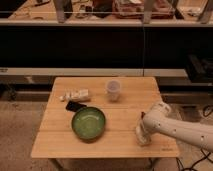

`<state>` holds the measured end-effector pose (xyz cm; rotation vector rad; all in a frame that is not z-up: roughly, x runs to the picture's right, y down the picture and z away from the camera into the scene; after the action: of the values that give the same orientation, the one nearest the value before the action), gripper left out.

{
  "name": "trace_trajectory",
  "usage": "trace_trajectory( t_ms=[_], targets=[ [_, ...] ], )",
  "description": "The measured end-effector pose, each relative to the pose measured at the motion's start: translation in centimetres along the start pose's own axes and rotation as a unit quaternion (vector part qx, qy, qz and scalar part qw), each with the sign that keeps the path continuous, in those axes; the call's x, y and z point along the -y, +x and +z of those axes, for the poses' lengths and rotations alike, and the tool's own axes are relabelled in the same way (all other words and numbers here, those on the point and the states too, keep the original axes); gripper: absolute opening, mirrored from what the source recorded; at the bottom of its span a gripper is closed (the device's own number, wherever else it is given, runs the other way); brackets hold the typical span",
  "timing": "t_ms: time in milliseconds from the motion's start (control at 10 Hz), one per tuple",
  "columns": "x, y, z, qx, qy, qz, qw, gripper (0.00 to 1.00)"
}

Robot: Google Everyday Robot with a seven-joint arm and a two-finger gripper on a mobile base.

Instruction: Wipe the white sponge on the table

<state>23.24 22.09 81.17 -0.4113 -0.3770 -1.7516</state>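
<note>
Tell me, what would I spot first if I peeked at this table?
The shiny green bowl jumps out first, sitting near the front middle of the wooden table. Next comes the robot's white arm, reaching in from the right with its end effector low over the table's front right part. Behind the bowl, toward the back edge, stands a see-through plastic cup.

Green bowl (88, 123), black flat object (75, 106) just beside its rim, whitish packet (76, 94) beyond, translucent cup (113, 90) apart.
</note>
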Motion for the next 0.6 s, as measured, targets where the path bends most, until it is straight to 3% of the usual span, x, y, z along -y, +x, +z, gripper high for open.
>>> trace_trajectory(
  t_ms=[300, 600],
  targets=[
    [1.2, 4.6, 0.8, -0.004, -0.013, 0.018, 0.9997, 0.09],
    [4.0, 6.8, 1.8, 0.001, -0.016, 0.01, 0.9998, 0.09]
  ],
)
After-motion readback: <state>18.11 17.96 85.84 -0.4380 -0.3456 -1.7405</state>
